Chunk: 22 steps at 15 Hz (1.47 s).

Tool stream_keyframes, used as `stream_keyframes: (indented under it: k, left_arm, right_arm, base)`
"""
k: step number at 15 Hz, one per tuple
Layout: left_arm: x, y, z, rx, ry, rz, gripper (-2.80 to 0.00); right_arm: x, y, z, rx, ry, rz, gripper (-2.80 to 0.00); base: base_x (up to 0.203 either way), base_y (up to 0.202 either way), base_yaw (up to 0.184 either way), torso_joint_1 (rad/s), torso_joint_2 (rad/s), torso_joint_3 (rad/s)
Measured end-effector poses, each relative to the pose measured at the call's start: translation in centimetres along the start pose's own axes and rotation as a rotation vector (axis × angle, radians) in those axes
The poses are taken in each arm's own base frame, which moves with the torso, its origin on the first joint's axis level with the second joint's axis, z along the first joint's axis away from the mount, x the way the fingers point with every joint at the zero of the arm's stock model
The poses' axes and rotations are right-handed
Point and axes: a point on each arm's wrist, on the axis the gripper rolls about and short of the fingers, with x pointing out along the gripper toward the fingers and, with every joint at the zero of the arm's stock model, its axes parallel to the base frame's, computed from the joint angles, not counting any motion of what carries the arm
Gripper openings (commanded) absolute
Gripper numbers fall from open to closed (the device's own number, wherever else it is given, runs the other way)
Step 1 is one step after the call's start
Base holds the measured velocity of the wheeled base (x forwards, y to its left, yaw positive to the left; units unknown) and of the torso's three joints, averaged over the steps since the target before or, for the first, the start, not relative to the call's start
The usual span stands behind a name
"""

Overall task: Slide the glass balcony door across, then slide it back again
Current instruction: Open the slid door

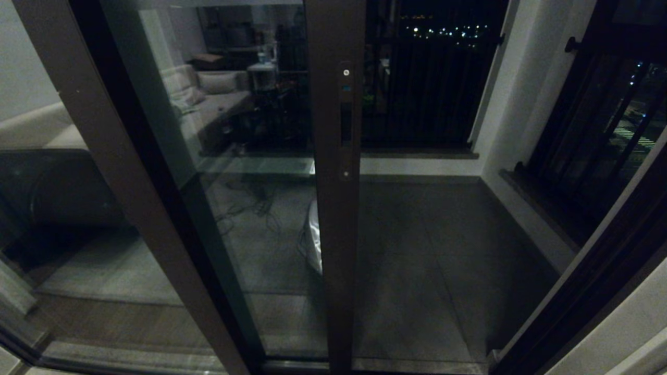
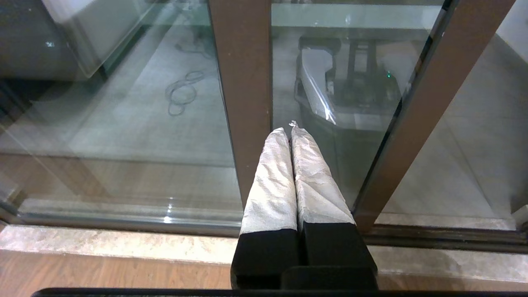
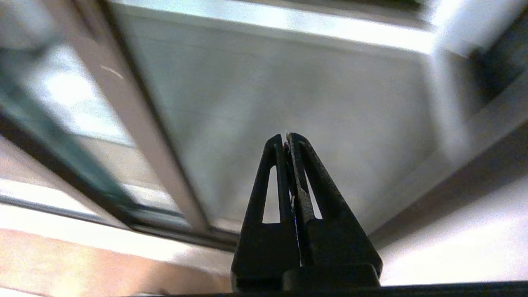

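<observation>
The glass balcony door [image 1: 250, 156] stands part-way across; its dark brown stile [image 1: 336, 219] is upright in the middle of the head view, with the slot handle [image 1: 346, 122] on it. To the stile's right the doorway is open. Neither gripper shows in the head view. My left gripper [image 2: 288, 128], with white-wrapped fingers, is shut and empty, low over the sill, pointing at the glass between a plain post [image 2: 243, 82] and the door stile [image 2: 429, 103]. My right gripper [image 3: 286, 137] is shut and empty, facing the open gap, with the stile [image 3: 136, 123] off to one side.
The fixed panel's plain brown post [image 1: 120, 156] slants at the left. Black-barred railing [image 1: 427, 78] closes the balcony behind the grey floor [image 1: 443, 250]. The dark door jamb [image 1: 599, 271] bounds the opening on the right. The floor track [image 2: 445, 239] runs along the sill.
</observation>
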Motion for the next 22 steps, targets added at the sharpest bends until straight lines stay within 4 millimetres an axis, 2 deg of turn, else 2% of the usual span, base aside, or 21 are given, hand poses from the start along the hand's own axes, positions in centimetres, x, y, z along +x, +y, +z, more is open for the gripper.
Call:
stream_keyframes:
  k: [3, 6, 9, 12, 15, 19, 22]
  left_arm:
    - [0.0, 0.0, 0.0, 0.0, -0.001, 0.0, -2.8]
    - [0.0, 0.0, 0.0, 0.0, -0.001, 0.0, -2.8]
    - [0.0, 0.0, 0.0, 0.0, -0.001, 0.0, -2.8]
    - [0.0, 0.0, 0.0, 0.0, 0.0, 0.0, -2.8]
    - [0.0, 0.0, 0.0, 0.0, 0.0, 0.0, -2.8]
    - [0.0, 0.0, 0.0, -0.001, 0.0, 0.0, -2.8]
    - [0.0, 0.0, 0.0, -0.001, -0.001, -0.001, -2.8]
  right_arm:
    - [-5.3, -2.8, -2.4, 0.015, 0.007, -0.175, -2.8]
    - [-10.2, -3.5, -5.1, -0.003, -0.05, -0.3, -2.8]
    - [-14.3, -2.0, -8.9, -0.018, -0.12, -0.334, -2.8]
    - [-17.7, 0.8, -12.8, -0.039, -0.224, -0.211, -2.8]
    - [-19.1, 1.8, -14.5, -0.003, -0.281, -0.117, -2.8]
    - [-20.7, 0.4, -15.4, -0.005, -0.338, -0.131, -2.8]
    - [-21.5, 0.5, -16.7, -0.032, -0.371, -0.132, -2.8]
  base:
    - [0.0, 0.0, 0.0, 0.0, 0.0, 0.0]
    - [0.0, 0.0, 0.0, 0.0, 0.0, 0.0]
    - [0.0, 0.0, 0.0, 0.0, 0.0, 0.0]
    - [0.0, 0.0, 0.0, 0.0, 0.0, 0.0]
    - [0.0, 0.0, 0.0, 0.0, 0.0, 0.0]
    - [0.0, 0.0, 0.0, 0.0, 0.0, 0.0]
    - [0.0, 0.0, 0.0, 0.0, 0.0, 0.0]
